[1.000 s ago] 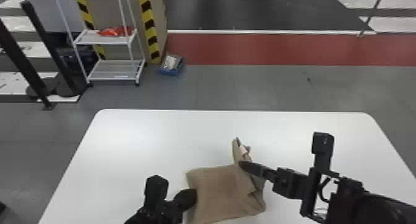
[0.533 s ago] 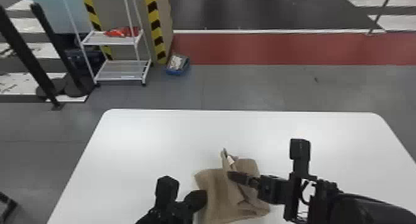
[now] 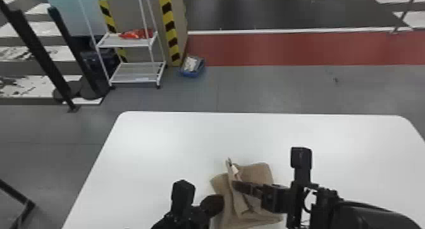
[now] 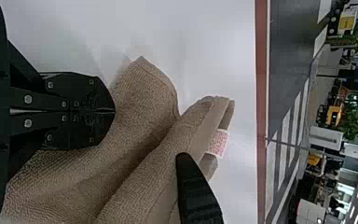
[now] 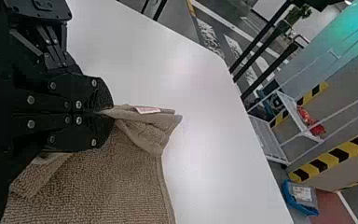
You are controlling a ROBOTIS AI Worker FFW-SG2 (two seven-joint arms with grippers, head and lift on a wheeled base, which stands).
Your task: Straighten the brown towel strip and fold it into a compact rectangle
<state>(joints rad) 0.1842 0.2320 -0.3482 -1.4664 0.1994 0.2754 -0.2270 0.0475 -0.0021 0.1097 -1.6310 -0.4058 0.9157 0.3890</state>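
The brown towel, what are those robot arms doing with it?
A robot is folding the brown towel on a white table. Its right gripper pinches a raised fold, near the little white tag. Its left gripper is closed at the towel's left side, maybe to steady it. I can't tell if that one grips any cloth. The towel is bunched in uneven layers, so it isn't a neat rectangle yet.

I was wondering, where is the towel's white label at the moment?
In the head view, the white label is on the raised fold of the brown towel strip, just beyond the tip of the right gripper.
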